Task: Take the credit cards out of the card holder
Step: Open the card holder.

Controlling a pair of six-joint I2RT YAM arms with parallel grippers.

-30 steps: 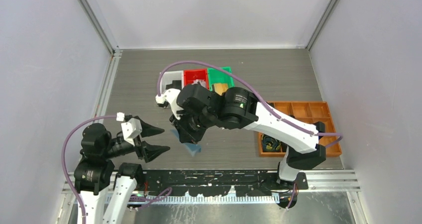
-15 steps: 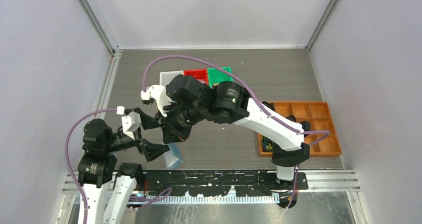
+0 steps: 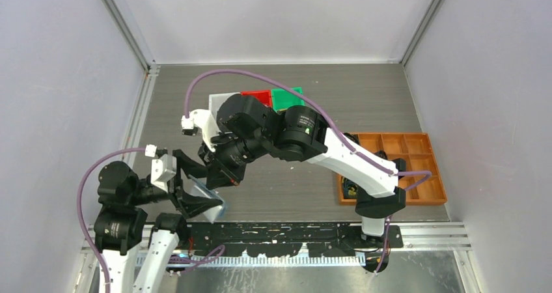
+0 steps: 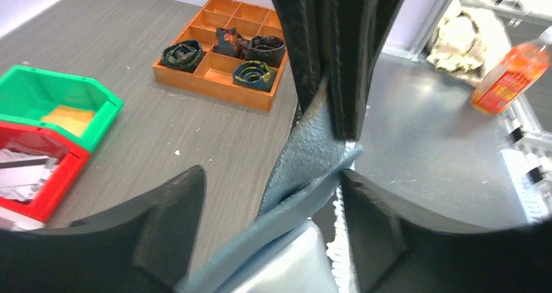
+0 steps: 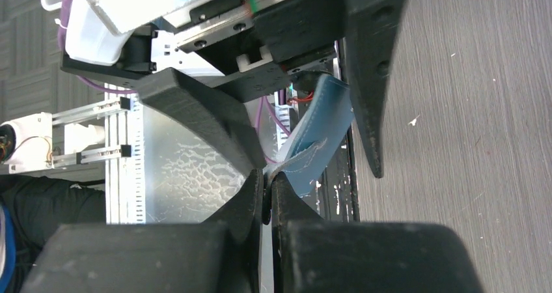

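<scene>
Right hand (image 5: 265, 198) is clamped shut on one edge of the card holder (image 5: 319, 140); its own wrist camera shows the two black fingers pressed together with the blue leather pinched between them and the rest of the holder jutting away, tilted. Left hand (image 4: 270, 182) is spread wide, one finger (image 4: 150, 228) on each side of the holder, and no view shows clearly whether either one touches it

From above, the holder is only a small blue-grey sliver between the two hands, at the near edge of the counter (image 3: 293, 189) in front of the left arm's base, with the right arm reaching across to it. The left wrist camera gives more: the holder runs up from between the left fingers to the right hand's fingers, which come in from the top, and a pale grey face shows at its lower end, too blurred to name. That view also takes in an orange tray (image 4: 208, 91) with rolled-up cloths (image 4: 182, 53), a green bin (image 4: 97, 97), a red bin (image 4: 65, 169) and an orange bottle (image 4: 514, 75) off the counter
</scene>
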